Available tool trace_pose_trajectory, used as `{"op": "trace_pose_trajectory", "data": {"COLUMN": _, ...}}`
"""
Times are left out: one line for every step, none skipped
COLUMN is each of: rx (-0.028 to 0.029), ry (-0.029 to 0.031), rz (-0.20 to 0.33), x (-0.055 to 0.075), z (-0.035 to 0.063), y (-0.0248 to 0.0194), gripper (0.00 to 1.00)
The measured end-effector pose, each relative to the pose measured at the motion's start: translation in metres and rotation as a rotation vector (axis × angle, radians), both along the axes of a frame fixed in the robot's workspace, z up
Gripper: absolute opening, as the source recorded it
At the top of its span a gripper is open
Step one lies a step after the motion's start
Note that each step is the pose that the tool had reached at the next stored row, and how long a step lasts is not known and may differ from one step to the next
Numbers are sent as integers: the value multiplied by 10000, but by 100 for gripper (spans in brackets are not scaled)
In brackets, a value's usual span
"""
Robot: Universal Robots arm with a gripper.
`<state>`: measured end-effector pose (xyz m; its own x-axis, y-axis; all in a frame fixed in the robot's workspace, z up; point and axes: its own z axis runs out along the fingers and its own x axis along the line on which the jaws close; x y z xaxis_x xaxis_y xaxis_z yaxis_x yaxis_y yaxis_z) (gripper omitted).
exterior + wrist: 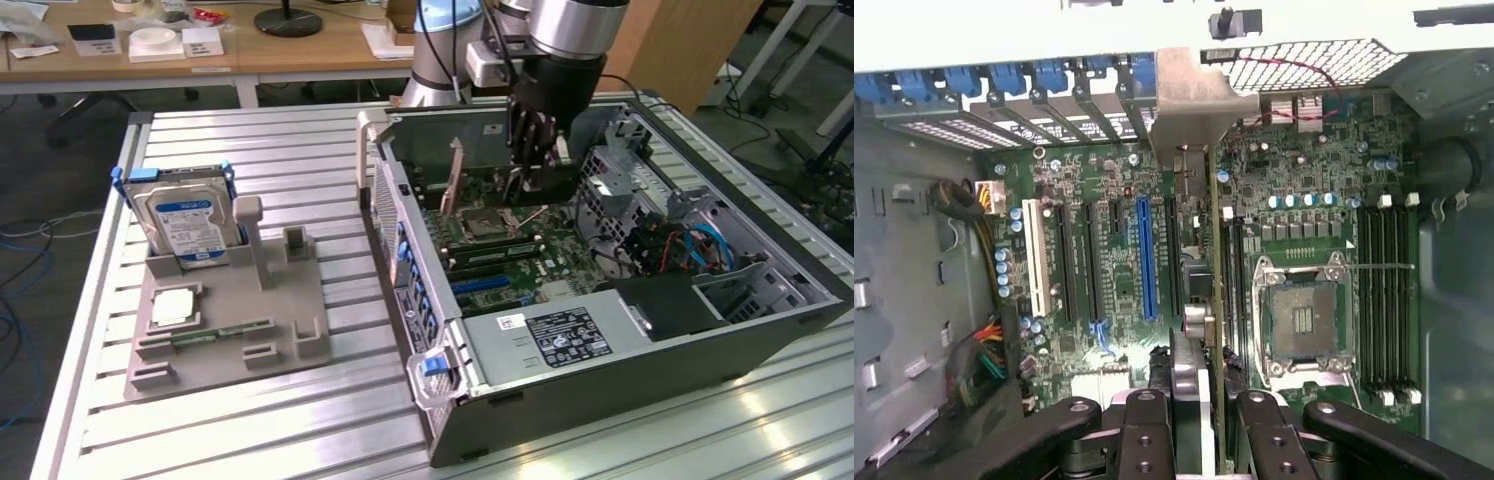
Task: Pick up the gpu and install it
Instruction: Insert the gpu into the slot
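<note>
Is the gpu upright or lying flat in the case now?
Upright: the gpu stands on edge over the motherboard, held in the pincer.

A wooden desk (334, 45) stands behind the ribbed metal table (267, 160) on a grey floor (34, 170).

arm (577, 30): reaching straight down | end effector (534, 180): pointing down | fingers (1144, 432): nearly together, gripping
</note>
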<state>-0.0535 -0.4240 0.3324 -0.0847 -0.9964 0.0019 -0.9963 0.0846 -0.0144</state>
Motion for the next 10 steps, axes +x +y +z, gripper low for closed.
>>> {"op": "trace_pose_trajectory", "data": {"rx": -1, "ry": 0, "rz": 0, "x": -9, "z": -10, "y": 0, "gripper": 29}}
{"op": "trace_pose_trajectory", "data": {"rx": -3, "ry": 2, "rz": 5, "x": -20, "z": -13, "y": -5, "gripper": 29}}
{"op": "trace_pose_trajectory", "data": {"rx": 1, "ry": 0, "rz": 53, "x": -26, "z": -16, "y": -9, "gripper": 29}}
{"op": "trace_pose_trajectory", "data": {"rx": 2, "ry": 0, "rz": 139, "x": -27, "z": -19, "y": -10, "gripper": 29}}
{"op": "trace_pose_trajectory", "data": {"rx": 2, "ry": 0, "rz": 245, "x": -29, "z": -23, "y": -11, "gripper": 29}}
{"op": "trace_pose_trajectory", "data": {"rx": 2, "ry": 1, "rz": 328, "x": -31, "z": -28, "y": -14, "gripper": 29}}
{"op": "trace_pose_trajectory", "data": {"rx": 2, "ry": 0, "rz": 371, "x": -33, "z": -37, "y": -24, "gripper": 29}}
{"op": "trace_pose_trajectory", "data": {"rx": 2, "ry": 1, "rz": 382, "x": -35, "z": -50, "y": -38, "gripper": 29}}
{"op": "trace_pose_trajectory", "data": {"rx": 3, "ry": 0, "rz": 383, "x": -38, "z": -66, "y": -53, "gripper": 29}}
{"op": "trace_pose_trajectory", "data": {"rx": 4, "ry": 0, "rz": 383, "x": -44, "z": -83, "y": -70, "gripper": 29}}
